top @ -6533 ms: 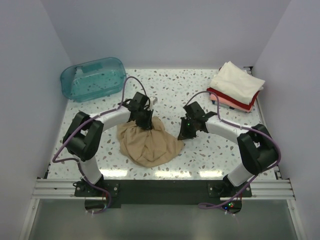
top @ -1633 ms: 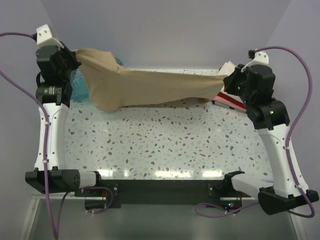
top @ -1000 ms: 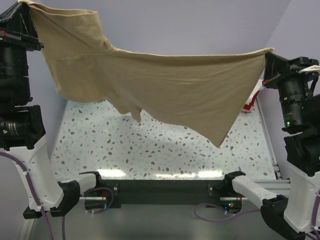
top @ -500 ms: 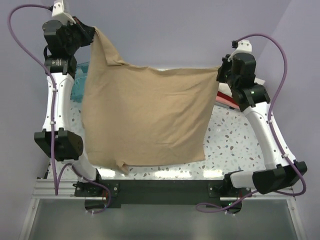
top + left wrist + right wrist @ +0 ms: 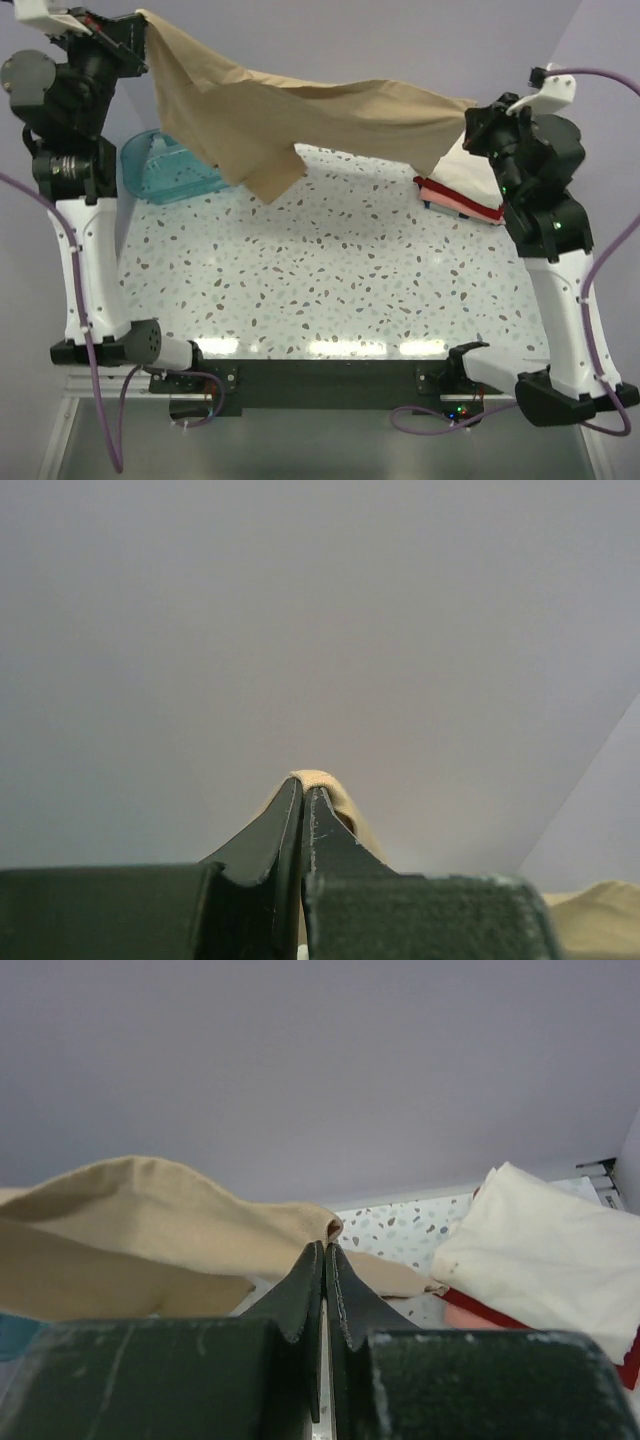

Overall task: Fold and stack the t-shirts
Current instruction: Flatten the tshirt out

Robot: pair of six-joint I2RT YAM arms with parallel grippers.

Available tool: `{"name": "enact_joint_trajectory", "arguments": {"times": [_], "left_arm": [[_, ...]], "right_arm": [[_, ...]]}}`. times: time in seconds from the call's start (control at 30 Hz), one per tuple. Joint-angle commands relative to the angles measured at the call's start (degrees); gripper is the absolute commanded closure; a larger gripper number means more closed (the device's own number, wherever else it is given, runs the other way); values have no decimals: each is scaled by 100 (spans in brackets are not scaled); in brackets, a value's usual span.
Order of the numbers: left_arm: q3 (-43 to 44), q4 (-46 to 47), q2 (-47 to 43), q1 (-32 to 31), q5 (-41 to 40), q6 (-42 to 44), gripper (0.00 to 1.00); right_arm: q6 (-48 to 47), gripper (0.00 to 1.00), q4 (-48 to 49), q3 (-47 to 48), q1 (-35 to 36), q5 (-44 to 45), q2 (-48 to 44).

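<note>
Swung up from the flat curtain it made half a second earlier, when it hung down over most of the bench, the tan shirt [image 5: 300, 110] now stretches almost level between the two raised arms, high above the far half of the bench [image 5: 330, 270]. Its left end sits higher than its right. The cloth sags across the middle, and one loose flap droops left of centre, its tip hanging over the far left part of the bench. Both arms have shifted too: the left now stands taller at the left edge, and the right leans back at the right edge.

The teal tub [image 5: 170, 175] lies at the far left corner, partly hidden and overhung by the shirt. At the far right corner a folded cream shirt [image 5: 475, 180] rests on a red shirt [image 5: 455, 202], whose edge shows along the near side. The tan shirt's right end hangs just in front of that pile.

The left gripper [image 5: 135, 30] is clenched on the shirt's upper left corner, with a small roll of tan hem poking out past its pressed-together fingertips in the wrist view. The right gripper [image 5: 478, 118] is likewise pinched tight on the opposite end, a nub of cloth showing at its tips.
</note>
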Motion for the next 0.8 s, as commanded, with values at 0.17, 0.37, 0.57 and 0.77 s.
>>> {"name": "enact_joint_trajectory", "arguments": {"times": [0.17,0.37,0.57,0.77], "left_arm": [[-327,-20,-1483,2,-1148,88,100],[-143,24,-1967,2,-1430,53,100],[-939,138,-2169,2,-1316,-219,100],[-2801,1022,-1697,-16,-350,-798,100]], "right_arm": [[320,100,387,104,8,690,-1373],[276,100,-245,481,0,1025,-1707],[390,100,-703,0,0,1342,-1901],[522,100,-344,-1721,0,1754,-2050]]}}
